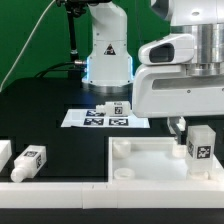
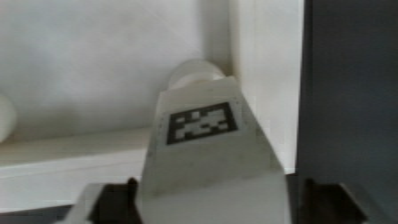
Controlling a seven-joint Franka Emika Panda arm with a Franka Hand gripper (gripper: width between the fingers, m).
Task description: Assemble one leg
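Two-finger gripper (image 2: 214, 200) is closing around a small white stubby tagged plastic leg (image 1: 200, 147) over the large white square tray (image 1: 140, 152); whether they touch is unclear.

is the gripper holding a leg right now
Not yet; the wrist view shows the leg between the closing jaws, with a dark finger at each of its sides.

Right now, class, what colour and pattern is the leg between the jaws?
The leg is white, with a black-and-white square tag; the wrist view shows it best.
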